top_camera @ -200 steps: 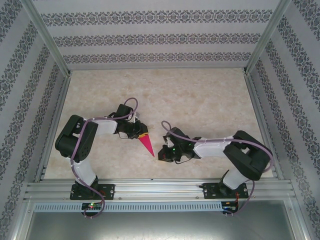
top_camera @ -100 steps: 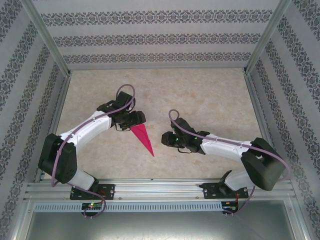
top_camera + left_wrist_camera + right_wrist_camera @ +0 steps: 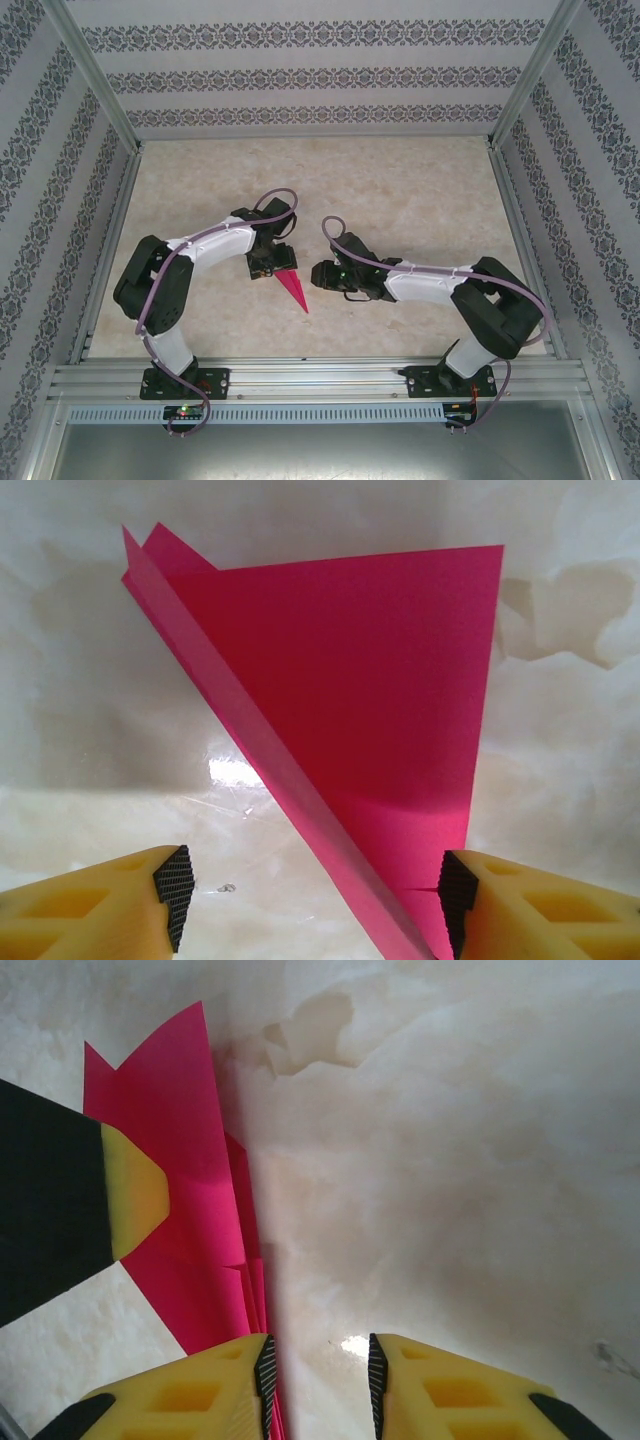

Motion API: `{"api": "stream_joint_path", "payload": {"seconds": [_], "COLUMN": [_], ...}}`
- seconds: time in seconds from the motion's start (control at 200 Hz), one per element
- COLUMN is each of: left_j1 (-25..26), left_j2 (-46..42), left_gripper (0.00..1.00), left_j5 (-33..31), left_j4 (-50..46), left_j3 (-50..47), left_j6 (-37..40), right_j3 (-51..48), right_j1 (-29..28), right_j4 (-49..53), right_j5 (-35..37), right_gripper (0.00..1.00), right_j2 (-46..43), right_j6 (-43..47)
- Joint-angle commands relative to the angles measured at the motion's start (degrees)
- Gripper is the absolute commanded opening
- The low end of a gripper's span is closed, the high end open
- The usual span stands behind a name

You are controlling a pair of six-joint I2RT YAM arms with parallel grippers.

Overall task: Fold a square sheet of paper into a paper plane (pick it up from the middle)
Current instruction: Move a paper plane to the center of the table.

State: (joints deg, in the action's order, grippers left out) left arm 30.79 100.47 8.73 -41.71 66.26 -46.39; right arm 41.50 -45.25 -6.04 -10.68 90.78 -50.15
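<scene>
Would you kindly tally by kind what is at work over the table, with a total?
Plane: 1
Pincers: 2 (left pincer, right pincer)
Total: 3

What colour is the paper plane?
The paper plane is plain magenta-pink; the left wrist view shows it best.
</scene>
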Motion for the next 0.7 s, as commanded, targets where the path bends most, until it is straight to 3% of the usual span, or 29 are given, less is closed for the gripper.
{"api": "stream_joint_path", "payload": {"seconds": [0.0, 0.115, 0.42, 0.694], "left_j1": [0.33, 0.16, -1.11, -1.43], "left_j2": [-0.96, -4.39, -8.76, -9.59], "left_gripper": [0.62, 0.53, 0.41, 0.38], "left_j5": [-1.85, -2.87, -2.8, -2.93], "left_j4": [-3.15, -2.24, -0.79, -0.08], "left_j3": [0.92, -2.02, -7.19, -8.81], "left_j6": [-1.0, -1.03, -0.98, -0.83], "right_j3": [2.24, 4.24, 8.51, 10.13], "right_j1": [-0.36, -1.03, -1.64, -0.37], "right_j4": [-1.67, -3.52, -4.76, -2.85], "right_j5": [-3.57, -7.55, -11.82, -11.01], "right_gripper": [0.33, 0.34, 0.37, 0.41], "right_j2": [1.88, 4.77, 10.1, 11.99], "right_j6": [0.68, 1.09, 1.58, 2.64]}}
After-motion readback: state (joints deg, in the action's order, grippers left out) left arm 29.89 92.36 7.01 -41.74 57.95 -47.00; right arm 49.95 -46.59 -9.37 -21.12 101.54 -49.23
